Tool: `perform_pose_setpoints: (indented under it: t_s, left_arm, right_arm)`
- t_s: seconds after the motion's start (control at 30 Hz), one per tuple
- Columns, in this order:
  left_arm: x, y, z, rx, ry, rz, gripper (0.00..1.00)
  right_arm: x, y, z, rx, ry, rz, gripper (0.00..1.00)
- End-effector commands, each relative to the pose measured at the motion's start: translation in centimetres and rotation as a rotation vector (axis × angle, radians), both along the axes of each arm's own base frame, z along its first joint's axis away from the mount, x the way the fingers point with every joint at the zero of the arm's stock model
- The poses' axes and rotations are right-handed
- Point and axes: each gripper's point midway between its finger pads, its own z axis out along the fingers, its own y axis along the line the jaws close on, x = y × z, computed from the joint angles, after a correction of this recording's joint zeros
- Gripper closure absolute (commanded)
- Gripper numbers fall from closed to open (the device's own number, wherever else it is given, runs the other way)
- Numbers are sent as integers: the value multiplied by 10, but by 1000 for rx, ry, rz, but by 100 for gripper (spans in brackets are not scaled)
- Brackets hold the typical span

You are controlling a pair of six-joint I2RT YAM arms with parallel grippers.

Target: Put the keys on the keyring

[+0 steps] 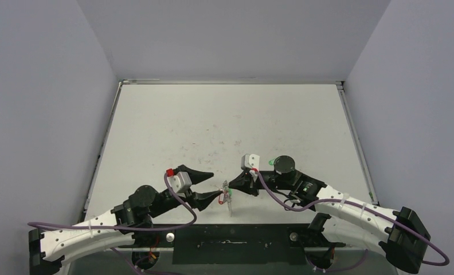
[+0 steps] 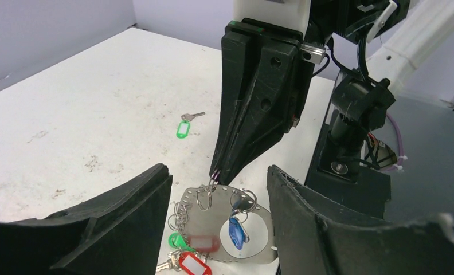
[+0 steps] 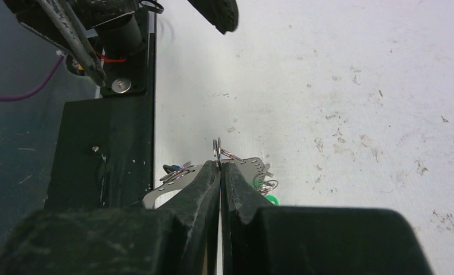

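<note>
The keyring (image 2: pixel 208 219) is a flat silver hoop with small wire loops along its rim. It hangs tilted from my right gripper (image 3: pixel 219 165), which is shut on one loop (image 3: pixel 217 148) at its top edge. Keys with a blue tag (image 2: pixel 236 230), a red tag (image 2: pixel 194 264) and a green tag (image 2: pixel 176 240) dangle from it. My left gripper (image 2: pixel 219 179) is open, its fingers (image 2: pixel 118 226) standing just to the left of the keyring and clear of it. One more key with a green tag (image 2: pixel 184 128) lies loose on the table. From above, the keyring (image 1: pixel 228 197) hangs between both grippers.
The black base plate (image 1: pixel 230 246) and the arm mounts (image 2: pixel 351 166) lie in front of the keyring at the near table edge. The white table (image 1: pixel 224 126) runs away to grey walls on three sides.
</note>
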Motion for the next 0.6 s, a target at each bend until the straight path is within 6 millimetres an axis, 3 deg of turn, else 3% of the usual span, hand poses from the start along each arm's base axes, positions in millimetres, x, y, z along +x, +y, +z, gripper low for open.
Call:
perform_pose_setpoints:
  t_s: [0.0,0.3,0.57]
  left_arm:
    - [8,13,5,-38,58,78,40]
    - [12,18,-22,-17,130,120,39]
    - [17,-6,-58,6,228,120,38]
  right_arm:
    - [20,5,39,86,-39,-51,100]
    - [72,-18,56,126,18,-248,100]
    - [124,-65,75,182,32,-462,100]
